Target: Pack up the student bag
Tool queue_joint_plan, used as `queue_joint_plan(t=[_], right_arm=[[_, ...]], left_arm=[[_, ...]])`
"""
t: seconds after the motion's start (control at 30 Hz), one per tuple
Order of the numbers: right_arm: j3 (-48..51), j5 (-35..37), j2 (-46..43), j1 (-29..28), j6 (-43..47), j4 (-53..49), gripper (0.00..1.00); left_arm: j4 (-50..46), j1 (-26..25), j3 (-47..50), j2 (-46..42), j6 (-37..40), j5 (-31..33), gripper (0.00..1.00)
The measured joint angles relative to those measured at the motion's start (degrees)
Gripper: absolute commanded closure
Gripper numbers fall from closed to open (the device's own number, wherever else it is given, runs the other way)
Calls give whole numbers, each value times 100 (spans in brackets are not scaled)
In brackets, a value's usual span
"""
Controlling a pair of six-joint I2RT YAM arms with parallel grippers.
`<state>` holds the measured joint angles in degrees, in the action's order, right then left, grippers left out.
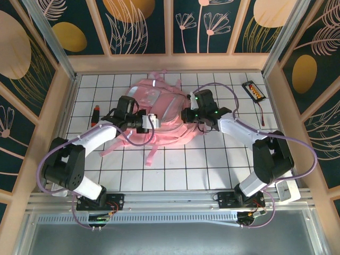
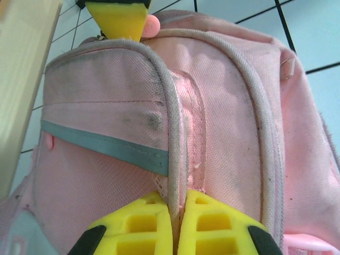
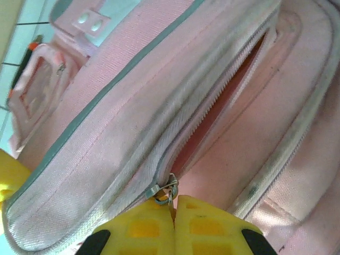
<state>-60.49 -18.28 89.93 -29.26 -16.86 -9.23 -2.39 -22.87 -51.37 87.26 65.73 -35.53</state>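
Well, closest in, my left gripper (image 2: 177, 201) is clenched: its yellow ribbed fingers (image 2: 143, 223) pinch the grey corded piping (image 2: 171, 133) of the large soft pink fabric student bag (image 2: 106, 186). My right gripper (image 3: 174, 204) is clamped too, its yellow fingers (image 3: 207, 223) nipping the small metal zip pull (image 3: 169, 189) at the near end of a zip (image 3: 223, 98). That wrist camera gives finer detail than the overhead one: the zip stands partly open, a slot of darker pink lining between its teeth. The left wrist camera adds a grey-green reflective strip (image 2: 106, 146) across the front panel, dark smudges on the fabric above it, and a round pink tab (image 2: 152, 24) at the far end beside a yellow wedge-shaped pad (image 2: 119, 13).

From above, the student bag (image 1: 159, 106) lies flat on the white gridded table (image 1: 212, 164), in the middle of its far half, with my left gripper (image 1: 153, 121) on its left flank and my right gripper (image 1: 186, 115) on its right. Its carry loops point to the back wall and loose pink straps (image 1: 151, 154) trail toward my bases, so the long axis seems to run near to far, though my arms cover much of it. Farther left lies a red and black pen-like stick (image 1: 95, 113); at the far right corner sits a flat black device with orange marks (image 1: 253, 90) and a thin dark lead.
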Motion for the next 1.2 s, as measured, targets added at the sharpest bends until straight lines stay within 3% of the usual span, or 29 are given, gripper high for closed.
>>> queue_joint_plan(t=[0.03, 0.07, 0.13, 0.33, 0.5, 0.6, 0.73, 0.83, 0.9, 1.2], right_arm=[[50, -254, 0, 52, 55, 72, 100], [98, -426, -4, 81, 105, 138, 100], [232, -627, -46, 153, 153, 286, 100], [520, -890, -345, -31, 111, 588, 100], [522, -1040, -363, -442, 107, 673, 100], [522, -1176, -352, -538, 92, 688, 100], [522, -1220, -352, -562, 94, 684, 100], [522, -1217, -352, -494, 116, 601, 100], [522, -1217, -352, -402, 136, 579, 100], [343, -503, -273, -142, 505, 199, 100]], left_arm=[[85, 0, 103, -79, 39, 57, 58], [136, 0, 188, -138, 55, 116, 38], [37, 70, 393, -304, 15, 168, 30], [-149, -87, 260, -533, -658, -293, 27], [273, -621, 133, -520, -1609, -516, 29], [638, -730, 133, -398, -2081, -393, 38], [813, -756, 120, -199, -2411, -15, 66], [654, -811, 28, -127, -2490, 245, 75], [560, -824, -90, -61, -2527, 435, 100], [343, -868, -326, 105, -1947, 509, 100]])
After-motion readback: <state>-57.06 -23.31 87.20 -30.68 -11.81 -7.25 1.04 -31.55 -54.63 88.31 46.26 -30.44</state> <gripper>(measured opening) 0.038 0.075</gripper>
